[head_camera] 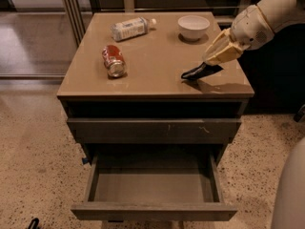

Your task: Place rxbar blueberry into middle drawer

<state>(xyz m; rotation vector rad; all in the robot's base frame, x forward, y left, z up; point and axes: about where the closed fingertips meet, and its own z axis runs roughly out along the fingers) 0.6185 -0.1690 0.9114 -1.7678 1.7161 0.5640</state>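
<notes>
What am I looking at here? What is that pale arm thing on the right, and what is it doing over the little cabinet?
That pale shape is a robot's single arm, reaching in from the upper right. At its end is a two-fingered tool, low over the right side of the cabinet top. The tool is pinching a small dark snack bar, the rxbar blueberry, whose free end is at or just above the surface.

There is only one picture, looking down on the cabinet from the front. Where the camera is mounted is not known.

Also on top are a red soda can on its side, a plastic bottle lying down, and a white bowl standing upright. Below, the upper drawer is shut. The middle drawer beneath it is pulled open, and that is where the bar is meant to go.
</notes>
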